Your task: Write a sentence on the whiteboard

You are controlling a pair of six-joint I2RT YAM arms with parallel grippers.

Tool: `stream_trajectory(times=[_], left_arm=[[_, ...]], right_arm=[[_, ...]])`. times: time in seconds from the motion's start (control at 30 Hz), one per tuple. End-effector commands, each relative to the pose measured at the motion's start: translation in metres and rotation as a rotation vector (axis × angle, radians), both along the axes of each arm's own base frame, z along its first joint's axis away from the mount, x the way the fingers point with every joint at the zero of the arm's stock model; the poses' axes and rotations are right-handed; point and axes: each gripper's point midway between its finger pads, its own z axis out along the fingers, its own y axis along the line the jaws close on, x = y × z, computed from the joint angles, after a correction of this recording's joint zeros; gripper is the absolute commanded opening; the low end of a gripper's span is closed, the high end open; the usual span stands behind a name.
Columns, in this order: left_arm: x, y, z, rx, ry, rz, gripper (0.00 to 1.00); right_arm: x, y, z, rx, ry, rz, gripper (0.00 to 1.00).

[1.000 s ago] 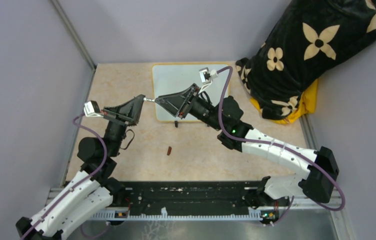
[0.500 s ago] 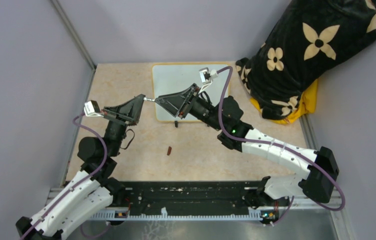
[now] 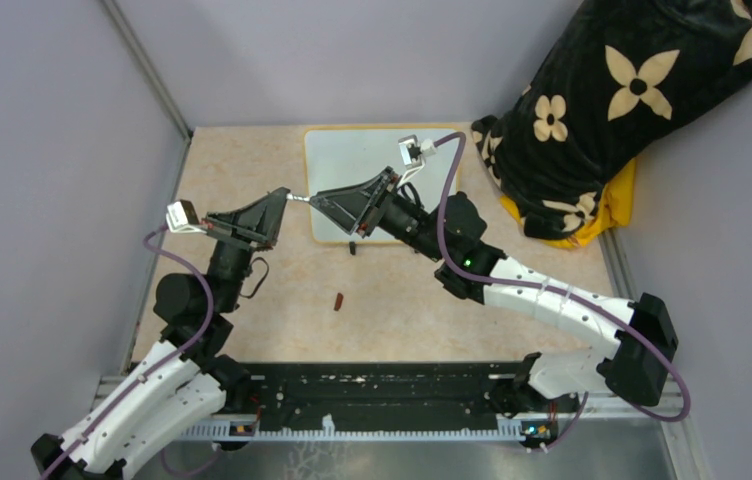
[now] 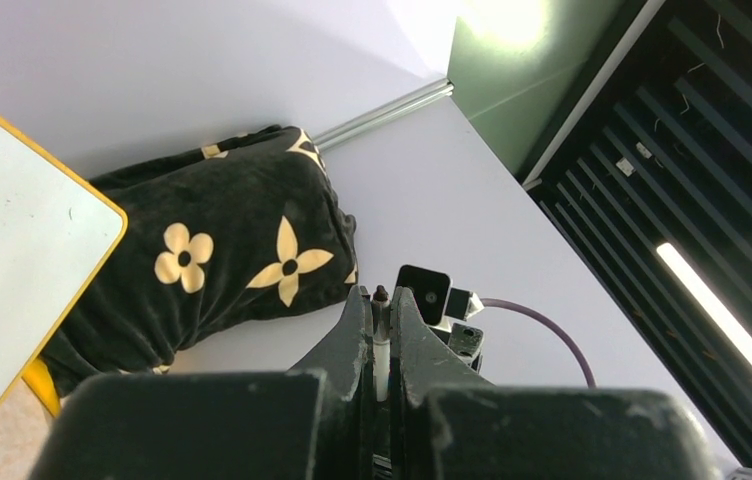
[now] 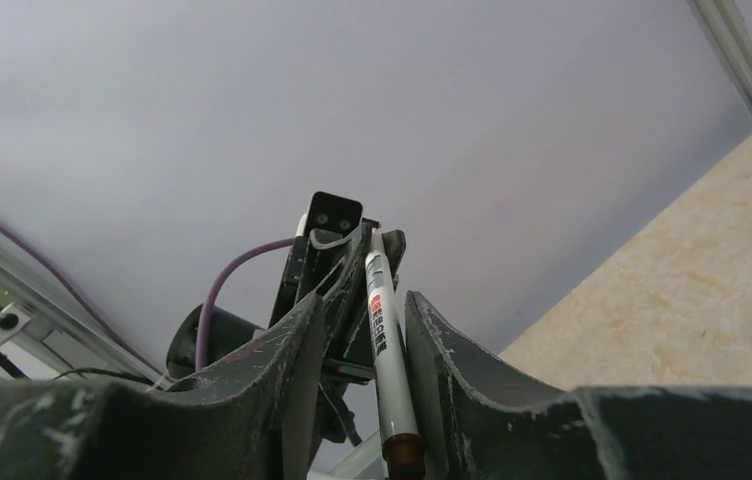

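- The left hand (image 3: 284,198) is held above the beige desk (image 3: 242,160), pointing right. It is clenched on one end of a thin white marker (image 3: 299,199).
- The marker runs level between the two hands. The right wrist view shows red print on its barrel and a dark reddish end.
- The right hand (image 3: 316,200) faces the left hand, tip to tip, at the whiteboard's left edge. Its fingers (image 5: 297,330) are slack, standing apart on either side of the marker with a gap showing.
- A small reddish-brown cap (image 3: 338,299) lies on the desk, nearer the arm bases.
- The whiteboard (image 3: 362,160) lies flat at the far middle of the desk. It is glossy pale white with rounded corners and a thin yellow frame, and a small black foot (image 3: 352,247) shows at its near edge. The right arm covers its near right part, and the face that shows is plain.
- A black blanket (image 3: 632,100) with cream flowers is heaped at the far right over something yellow.
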Motion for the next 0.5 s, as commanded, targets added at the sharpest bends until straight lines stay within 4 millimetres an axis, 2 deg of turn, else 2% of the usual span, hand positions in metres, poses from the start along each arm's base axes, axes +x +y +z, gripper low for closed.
stream_trajectory(times=[0.0, 0.13, 0.3, 0.47], left_arm=[[-0.0028, 0.0053, 0.0117, -0.025, -0.017, 0.012, 0.0], [-0.0025, 0.0071, 0.0116, -0.035, -0.014, 0.017, 0.0], [-0.0024, 0.0084, 0.0131, -0.039, -0.017, 0.023, 0.0], [-0.0015, 0.0077, 0.0115, -0.038, -0.013, 0.022, 0.0]], right_arm=[[-0.0058, -0.0036, 0.0229, 0.068, -0.028, 0.008, 0.33], [-0.0073, -0.0019, 0.0267, 0.083, -0.033, 0.021, 0.22], [-0.0069, 0.0, 0.0251, 0.081, -0.029, 0.026, 0.22], [-0.0078, 0.0005, 0.0261, 0.084, -0.033, 0.032, 0.17]])
